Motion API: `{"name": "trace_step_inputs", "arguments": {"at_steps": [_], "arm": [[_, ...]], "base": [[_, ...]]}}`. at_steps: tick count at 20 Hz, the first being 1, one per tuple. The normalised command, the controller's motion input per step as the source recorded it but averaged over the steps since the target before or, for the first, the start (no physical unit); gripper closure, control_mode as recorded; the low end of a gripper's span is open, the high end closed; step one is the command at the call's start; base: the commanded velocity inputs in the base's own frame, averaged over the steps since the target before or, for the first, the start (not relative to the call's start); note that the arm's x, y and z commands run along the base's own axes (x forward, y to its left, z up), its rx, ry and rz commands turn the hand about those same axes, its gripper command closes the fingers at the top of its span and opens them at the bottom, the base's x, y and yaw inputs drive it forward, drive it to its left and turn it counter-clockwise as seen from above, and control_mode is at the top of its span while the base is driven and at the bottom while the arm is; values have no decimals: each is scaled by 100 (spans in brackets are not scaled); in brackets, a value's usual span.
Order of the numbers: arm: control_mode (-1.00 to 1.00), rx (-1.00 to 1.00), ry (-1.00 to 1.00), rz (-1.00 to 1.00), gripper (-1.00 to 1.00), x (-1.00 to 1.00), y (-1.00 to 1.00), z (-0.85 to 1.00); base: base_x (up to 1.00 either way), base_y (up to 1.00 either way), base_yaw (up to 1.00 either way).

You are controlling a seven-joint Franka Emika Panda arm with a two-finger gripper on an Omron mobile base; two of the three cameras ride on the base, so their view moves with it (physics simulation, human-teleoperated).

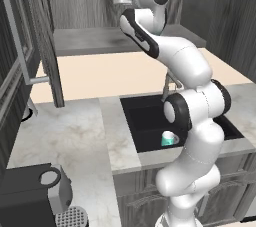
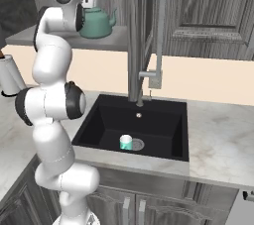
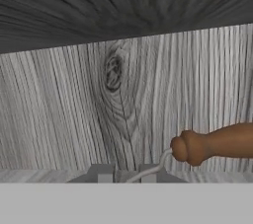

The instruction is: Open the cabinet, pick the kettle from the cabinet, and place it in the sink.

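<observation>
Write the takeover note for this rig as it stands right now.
Gripper: shut on the thin wire handle of the kettle, up inside the cabinet.
Kettle: green, on the cabinet shelf; whether it has left the shelf cannot be told.
Cabinet: door open.
Sink: black basin below, holding a small teal cup by the drain.
Done: cabinet opened, kettle gripped.
Left: draw the kettle out, lower it into the sink, release.

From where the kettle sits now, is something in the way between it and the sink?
The green kettle sits on the cabinet shelf with the gripper at its handle. Between it and the sink, the counter looks free. Inside the basin a small teal cup stands near the drain, and the faucet rises at the back edge.
</observation>
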Motion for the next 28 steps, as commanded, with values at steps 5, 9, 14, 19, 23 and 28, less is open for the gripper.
{"name": "trace_step_inputs", "arguments": {"at_steps": [5, 9, 14, 19, 23, 28], "arm": [[-100, 0, 0, 0, 100, -13, 1, 1], [-100, 0, 0, 0, 100, -32, 0, 2], [-100, 0, -1, 0, 100, -40, 0, 0], [-100, 0, 0, -1, 100, -45, 0, 1], [-100, 1, -4, 0, 100, -53, -5, 0], [-100, 1, -5, -3, 100, -52, -11, 5]], "base": [[0, 0, 0], [0, 0, 0], [0, 0, 0], [0, 0, 0], [0, 0, 0], [0, 0, 0]]}}
